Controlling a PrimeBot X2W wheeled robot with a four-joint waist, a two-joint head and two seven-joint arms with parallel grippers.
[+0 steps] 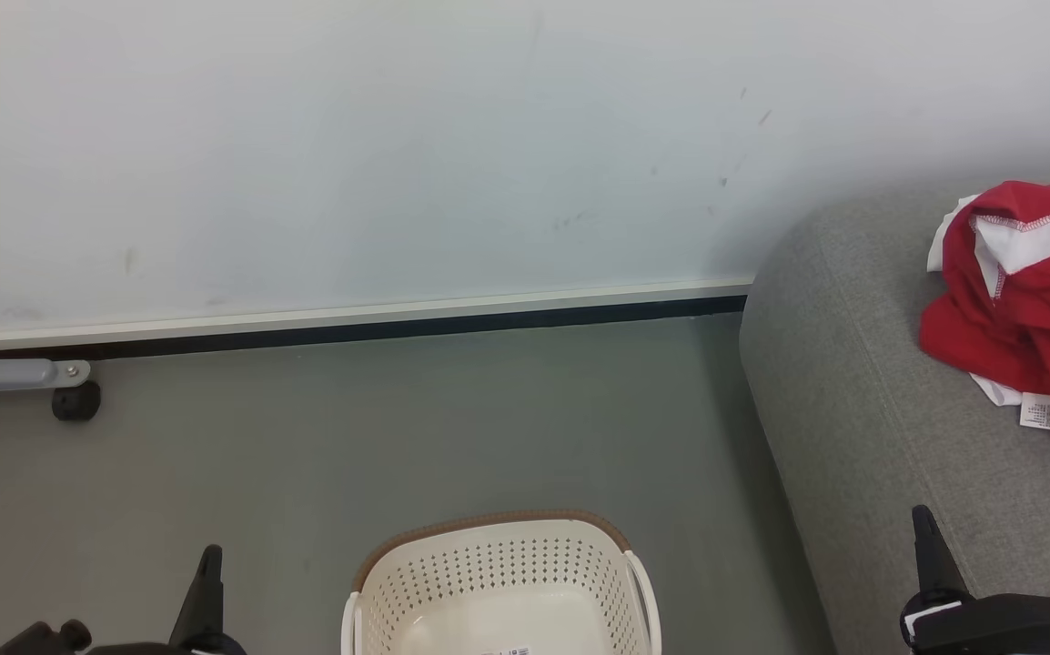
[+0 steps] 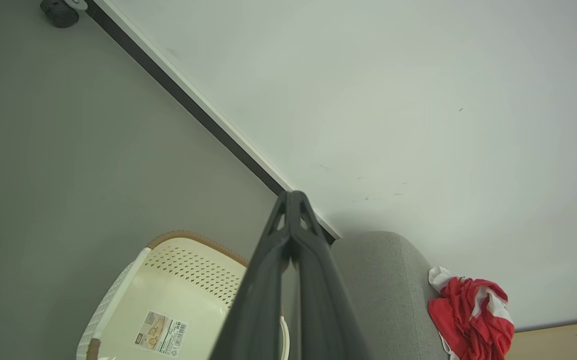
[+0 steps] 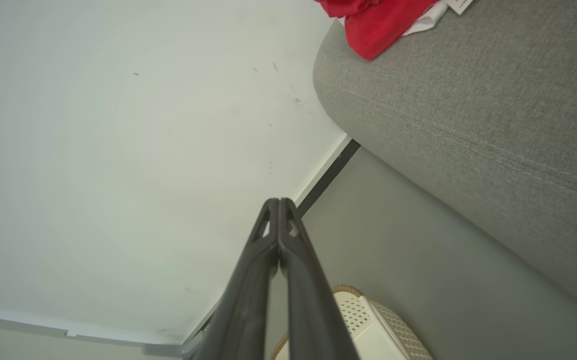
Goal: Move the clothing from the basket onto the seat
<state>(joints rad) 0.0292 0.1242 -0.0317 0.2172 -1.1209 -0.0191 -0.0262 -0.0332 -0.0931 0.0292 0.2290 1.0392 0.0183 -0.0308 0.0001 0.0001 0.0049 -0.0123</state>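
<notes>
The red clothing (image 1: 1025, 318) with white trim lies crumpled on the grey seat (image 1: 853, 409) at the right; it also shows as a heap (image 2: 471, 315) and at a top edge (image 3: 378, 20). The cream basket (image 1: 499, 582) with its brown rim stands on the floor at bottom centre, holding nothing but a label on its bottom (image 2: 161, 332). My left gripper (image 1: 209, 557) is shut at the lower left, left of the basket, its fingertips pressed together (image 2: 292, 196). My right gripper (image 1: 923, 520) is shut over the seat's front, fingertips together (image 3: 277, 202).
A pale wall (image 1: 398, 155) with a white and black baseboard (image 1: 352, 326) runs behind. A grey metal leg with a black caster (image 1: 75, 400) stands at the far left. Grey floor (image 1: 352, 437) lies between basket and wall.
</notes>
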